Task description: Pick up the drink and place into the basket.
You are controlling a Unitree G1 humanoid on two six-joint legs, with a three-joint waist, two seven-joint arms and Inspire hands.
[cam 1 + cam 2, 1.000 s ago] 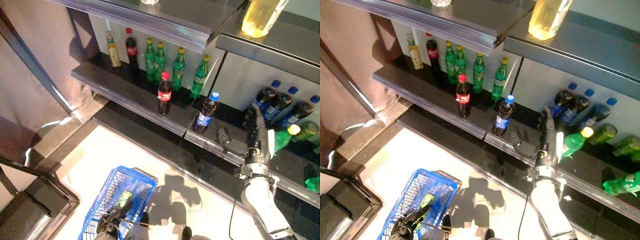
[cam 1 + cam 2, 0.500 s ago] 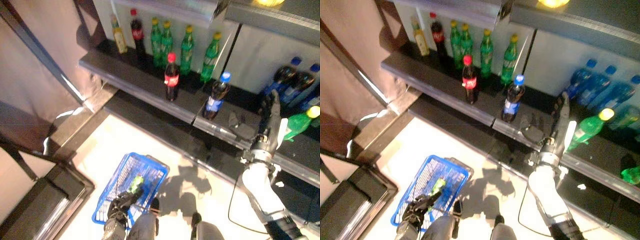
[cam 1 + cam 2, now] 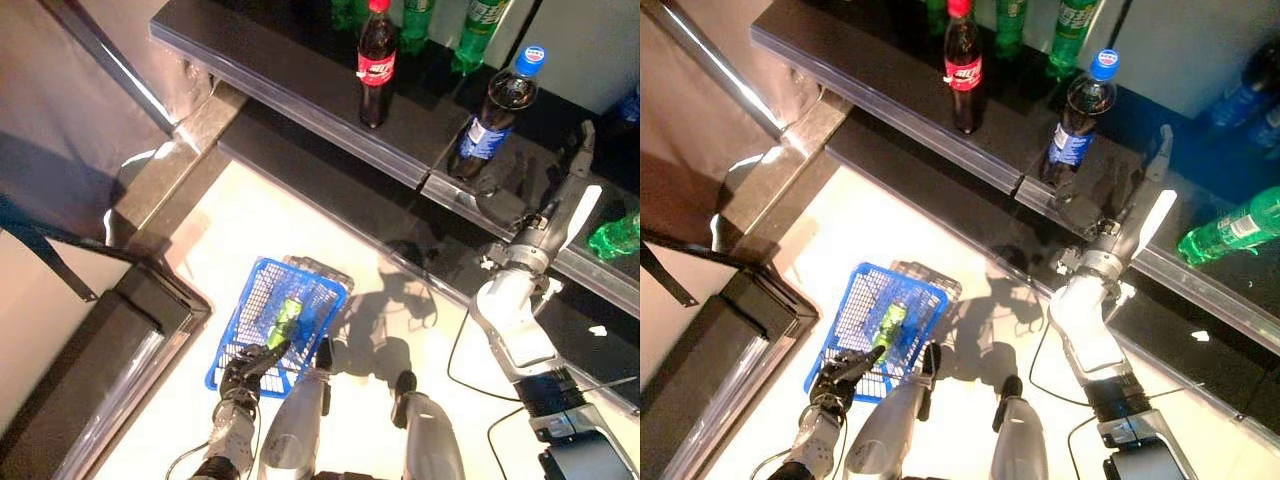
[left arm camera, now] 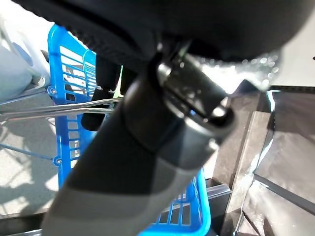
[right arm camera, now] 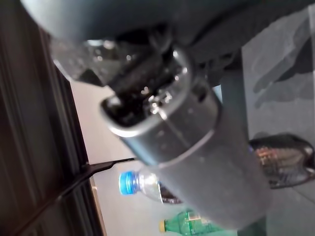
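Green bottle (image 3: 286, 313) in blue basket (image 3: 245, 330)

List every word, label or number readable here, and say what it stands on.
No text can be read anywhere.
Red-capped bottle: red label, print too blurred to read.
Blue-capped bottle: blue label, print too small to read.
Green bottle in the basket: label unreadable.
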